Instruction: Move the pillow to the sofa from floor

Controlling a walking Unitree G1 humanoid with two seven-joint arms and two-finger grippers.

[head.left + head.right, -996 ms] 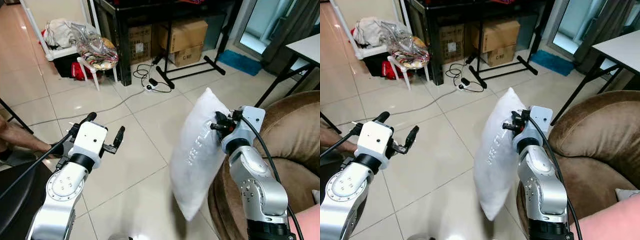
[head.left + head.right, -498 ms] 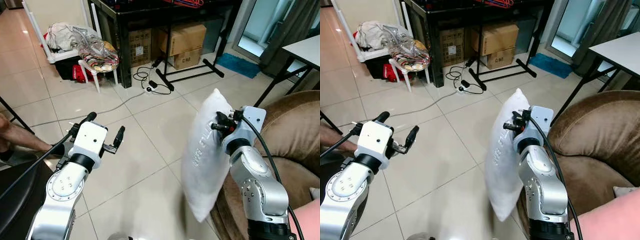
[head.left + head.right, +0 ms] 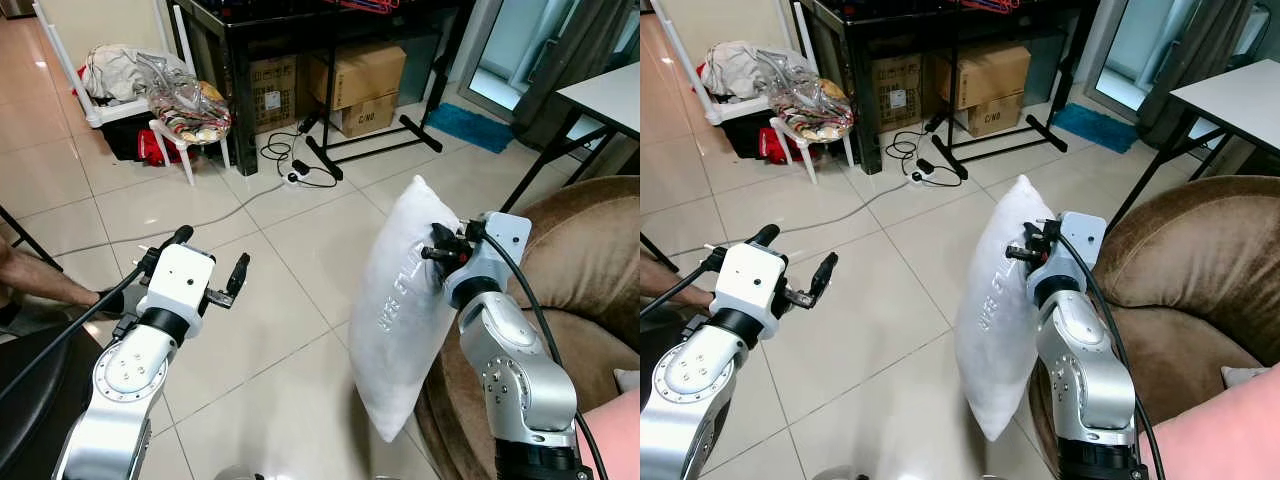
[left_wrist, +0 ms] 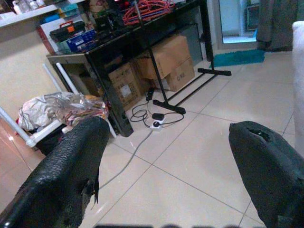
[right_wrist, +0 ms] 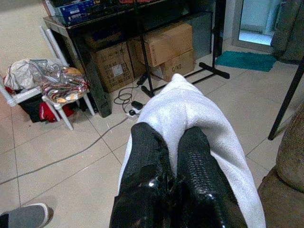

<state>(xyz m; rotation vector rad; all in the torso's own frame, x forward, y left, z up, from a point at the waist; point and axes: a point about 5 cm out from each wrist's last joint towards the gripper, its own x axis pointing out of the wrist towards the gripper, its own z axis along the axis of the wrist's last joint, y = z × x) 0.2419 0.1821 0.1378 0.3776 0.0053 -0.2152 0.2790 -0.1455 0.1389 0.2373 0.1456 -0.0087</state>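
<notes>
A white pillow (image 3: 405, 310) hangs upright in the air above the tiled floor, just left of the brown sofa (image 3: 575, 270). My right gripper (image 3: 432, 245) is shut on the pillow's upper edge; in the right wrist view its two black fingers (image 5: 147, 152) pinch the white fabric (image 5: 194, 111). My left gripper (image 3: 210, 265) is held out over the floor to the left, open, with nothing between its fingers (image 4: 71, 161).
A black table (image 3: 300, 30) with cardboard boxes (image 3: 365, 75) under it stands ahead. Cables and a power strip (image 3: 298, 172) lie on the tiles. A white stool with a bag (image 3: 190, 105) is at the left. A person's foot (image 3: 40, 290) rests at the far left.
The hanging pillow has swung: its lower end went toward the sofa, then back out to the left. The view has shifted slightly. The left arm has not moved.
</notes>
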